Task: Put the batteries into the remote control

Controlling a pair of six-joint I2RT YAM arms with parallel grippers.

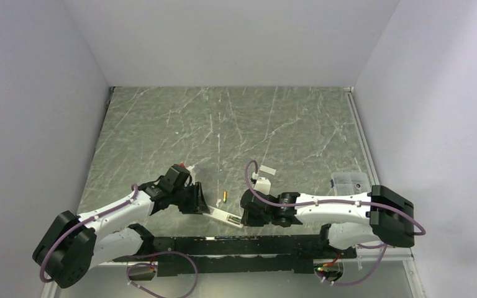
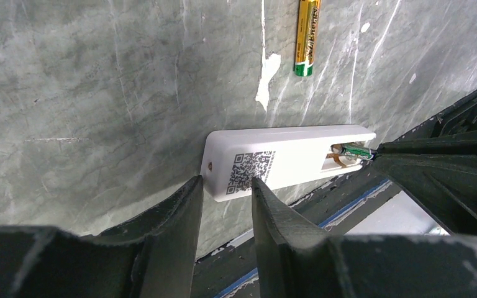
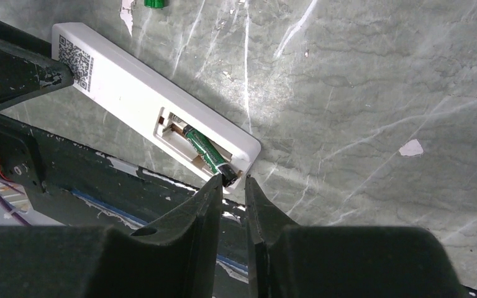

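Right wrist: right hand (image 3: 231, 181) narrow, at battery (image 3: 205, 149) in remote (image 3: 124, 87) recess; left hand (image 2: 227, 182) half-open over remote.

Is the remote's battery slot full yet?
Not full. One battery sits tilted in the open slot of the remote; a second battery lies loose on the table.

The remote control (image 1: 222, 216) lies between left pincer (image 1: 202, 202) and right pincer (image 1: 243, 215), one battery (image 1: 223, 197) seemingly loose beyond.
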